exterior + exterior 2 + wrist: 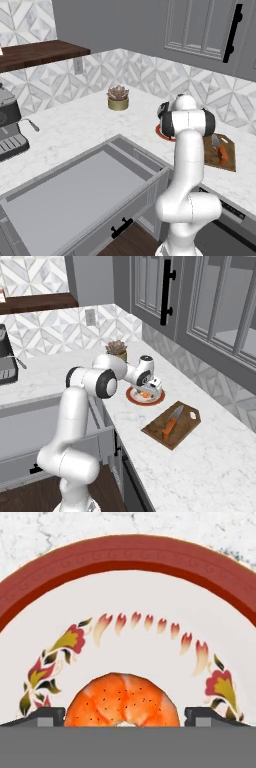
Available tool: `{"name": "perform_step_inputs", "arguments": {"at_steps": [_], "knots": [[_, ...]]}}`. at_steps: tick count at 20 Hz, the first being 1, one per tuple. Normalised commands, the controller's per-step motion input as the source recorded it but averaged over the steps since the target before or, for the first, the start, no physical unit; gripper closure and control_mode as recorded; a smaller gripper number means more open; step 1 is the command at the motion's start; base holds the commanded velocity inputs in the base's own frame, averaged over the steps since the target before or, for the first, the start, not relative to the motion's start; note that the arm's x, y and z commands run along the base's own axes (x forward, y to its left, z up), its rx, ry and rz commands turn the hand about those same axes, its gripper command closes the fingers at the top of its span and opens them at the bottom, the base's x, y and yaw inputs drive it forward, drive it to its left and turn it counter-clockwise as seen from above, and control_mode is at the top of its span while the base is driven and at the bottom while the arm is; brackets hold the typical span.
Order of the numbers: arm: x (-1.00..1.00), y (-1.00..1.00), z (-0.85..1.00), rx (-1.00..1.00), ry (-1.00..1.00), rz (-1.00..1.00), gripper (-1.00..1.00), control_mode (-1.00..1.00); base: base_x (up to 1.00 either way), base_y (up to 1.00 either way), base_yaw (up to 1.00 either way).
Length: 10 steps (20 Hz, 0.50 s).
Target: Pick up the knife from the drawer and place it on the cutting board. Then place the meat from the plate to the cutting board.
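Note:
My gripper [150,390] is lowered over the plate [131,399], a white one with a red-orange rim [125,554]. It is open, and the orange-pink meat [122,704] sits between its fingertips [47,714], close to both. From the right base, the meat [145,395] peeks out under the hand. The orange-handled knife [171,426] lies on the dark brown cutting board [175,440], just right of the plate. In the left base view the knife [222,152] and board [210,156] sit partly behind my arm. The grey drawer [75,200] stands pulled out and bare inside.
A potted succulent [118,97] stands on the counter behind the plate. A coffee machine [7,127] is at the far left. Grey wall cabinets with a black handle [166,291] hang above. The open drawer [30,431] juts out beside my base.

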Motion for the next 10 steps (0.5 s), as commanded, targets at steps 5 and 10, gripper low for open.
{"name": "perform_step_inputs", "arguments": {"at_steps": [5, 10], "knots": [[0.00, -0.01, -0.39, 0.00, 0.00, 0.02, -1.00, -1.00, 0.00, 0.00, 0.00], [-0.05, 0.02, -0.66, 0.01, 0.03, 0.05, 1.00, -1.00, 0.00, 0.00, 0.00]]}}
